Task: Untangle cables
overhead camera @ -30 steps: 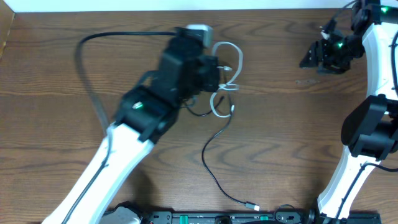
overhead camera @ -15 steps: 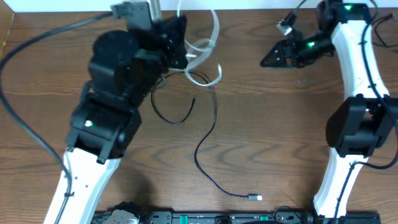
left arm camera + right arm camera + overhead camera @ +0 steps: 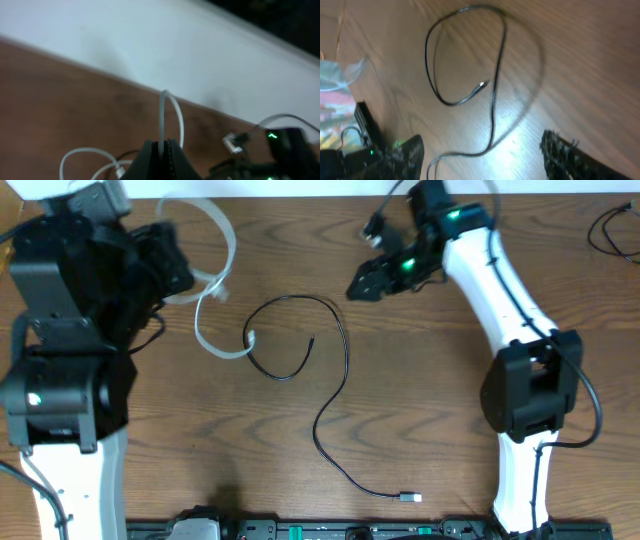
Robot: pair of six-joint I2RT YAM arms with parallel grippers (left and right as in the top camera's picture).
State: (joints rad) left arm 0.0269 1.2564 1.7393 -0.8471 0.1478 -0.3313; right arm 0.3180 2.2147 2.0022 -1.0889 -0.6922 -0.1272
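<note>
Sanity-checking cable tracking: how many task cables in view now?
2. White cable: pinched in the shut left tool, upper left, looping down toward the table. Black cable: loose at table centre, one plug near the front edge. None seem hidden.

Left arm [image 3: 62,380]: black housings, white lower link, green light.
Right arm [image 3: 503,277]: white links, black joints, green lights, black wire alongside.
Right gripper fingers [image 3: 565,155]: black, rough-textured, lower frame corners.

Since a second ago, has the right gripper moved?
Yes. The right gripper has swung left along the far edge of the table, from near its right end toward the middle, and is now just beyond the black cable loop.
</note>
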